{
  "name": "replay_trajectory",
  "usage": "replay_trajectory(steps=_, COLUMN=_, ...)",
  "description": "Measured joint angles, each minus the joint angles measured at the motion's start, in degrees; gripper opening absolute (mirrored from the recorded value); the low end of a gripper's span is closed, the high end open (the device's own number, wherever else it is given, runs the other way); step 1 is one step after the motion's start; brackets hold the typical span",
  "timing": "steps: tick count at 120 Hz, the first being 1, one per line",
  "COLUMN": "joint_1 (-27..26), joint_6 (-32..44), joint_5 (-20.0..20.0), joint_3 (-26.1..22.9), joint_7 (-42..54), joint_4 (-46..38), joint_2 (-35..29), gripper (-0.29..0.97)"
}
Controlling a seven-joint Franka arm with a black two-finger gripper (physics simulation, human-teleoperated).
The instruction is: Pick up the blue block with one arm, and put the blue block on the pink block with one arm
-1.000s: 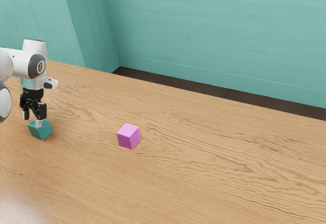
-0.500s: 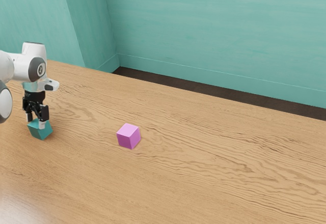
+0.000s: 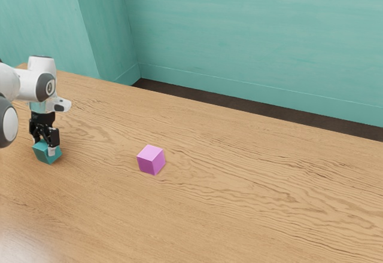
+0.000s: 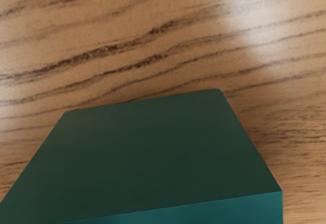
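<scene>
The blue block (image 3: 43, 155), teal in colour, rests on the wooden table (image 3: 251, 185) at the exterior view's far left. My gripper (image 3: 46, 147) has come down over it, and its black fingers stand open on either side of the block's top. Directly under my hand in the wrist view lies the block's dark teal top face (image 4: 147, 158). The pink block (image 3: 151, 159) sits alone on the table, well off toward the exterior view's right of the blue block.
Teal walls (image 3: 251, 36) close off the back and left of the scene. A dark floor strip (image 3: 257, 106) runs behind the table's far edge. Bare wood stretches between the two blocks and on toward the exterior view's right.
My hand has lowered steadily toward the table, bringing the fingers down around the blue block. Neither block has moved.
</scene>
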Motion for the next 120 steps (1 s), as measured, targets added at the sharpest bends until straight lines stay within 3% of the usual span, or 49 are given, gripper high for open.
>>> replay_trajectory(steps=20, joint_1=0.0, joint_6=-0.2, joint_5=-0.09, joint_3=0.0, joint_7=0.11, joint_4=-0.01, joint_2=0.03, gripper=0.6)
replay_trajectory(steps=50, joint_1=0.0, joint_6=-0.15, joint_5=-0.54, joint_3=0.08, joint_7=0.19, joint_4=-0.06, joint_2=0.0, gripper=0.35)
replay_trajectory(steps=76, joint_1=-0.36, joint_6=0.54, joint_5=0.05, joint_3=0.07, joint_7=-0.04, joint_4=-1.3, joint_2=-2.91, gripper=0.28)
replay_trajectory(steps=90, joint_1=-1.26, joint_6=0.86, joint_5=0.26, joint_3=0.08, joint_7=-0.55, joint_4=-3.73, joint_2=-8.09, gripper=0.26)
replay_trajectory(steps=109, joint_1=-7.0, joint_6=3.32, joint_5=0.0, joint_3=-0.03, joint_7=-2.93, joint_4=-16.95, joint_2=-23.74, gripper=0.25)
replay_trajectory(steps=120, joint_1=-11.29, joint_6=6.95, joint_5=-1.07, joint_3=-0.09, joint_7=-4.73, joint_4=-22.87, joint_2=-29.1, gripper=0.24)
